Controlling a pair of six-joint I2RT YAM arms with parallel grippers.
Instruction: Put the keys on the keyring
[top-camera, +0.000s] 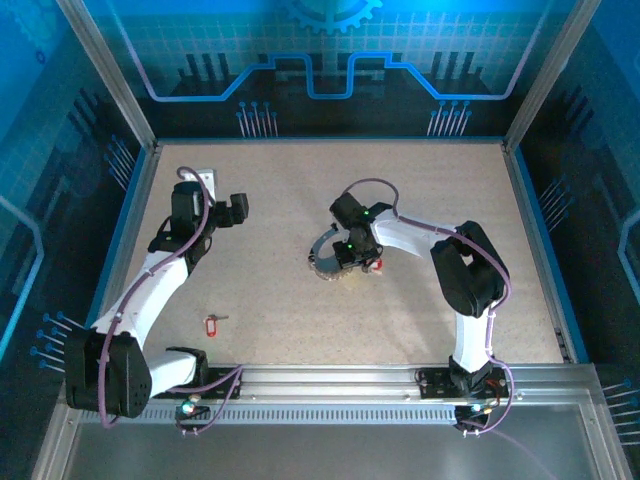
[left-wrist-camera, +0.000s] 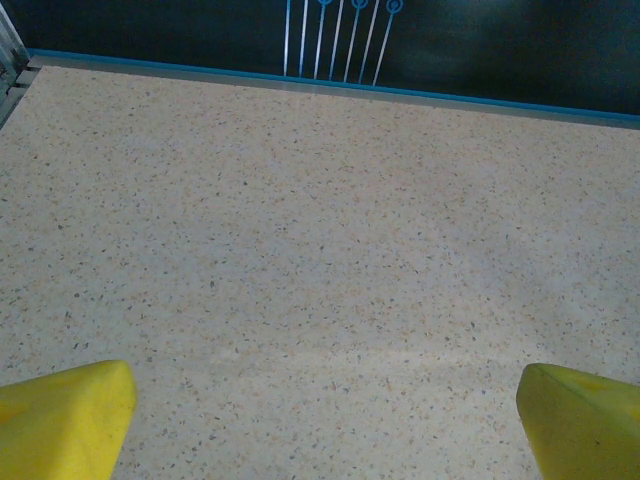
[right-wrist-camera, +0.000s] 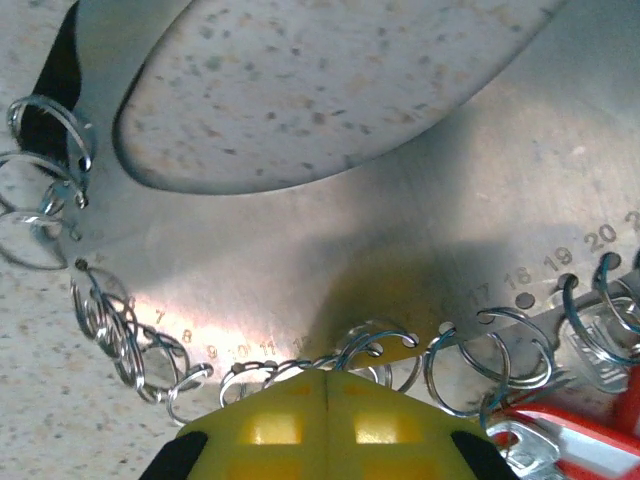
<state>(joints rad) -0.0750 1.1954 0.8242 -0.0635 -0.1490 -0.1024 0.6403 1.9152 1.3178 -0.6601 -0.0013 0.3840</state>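
Note:
The keyring (right-wrist-camera: 420, 250) is a flat silver crescent plate with numbered holes, and small split rings (right-wrist-camera: 485, 360) hang along its edge. It lies mid-table (top-camera: 322, 262). My right gripper (right-wrist-camera: 328, 380) is shut, its yellow fingertips pressed together against the rings at the plate's rim; I cannot tell whether a ring is pinched. In the top view the right gripper (top-camera: 347, 254) sits over the plate. Red-tagged keys (right-wrist-camera: 575, 435) hang on rings at the right end (top-camera: 376, 265). One loose red-tagged key (top-camera: 211, 323) lies near the left arm. My left gripper (left-wrist-camera: 325, 385) (top-camera: 237, 210) is open over bare table.
A blue rail and dark back wall (left-wrist-camera: 320, 90) run along the far table edge. Metal frame posts and blue panels enclose the table (top-camera: 300, 200). The arm bases stand on the front rail (top-camera: 330, 378).

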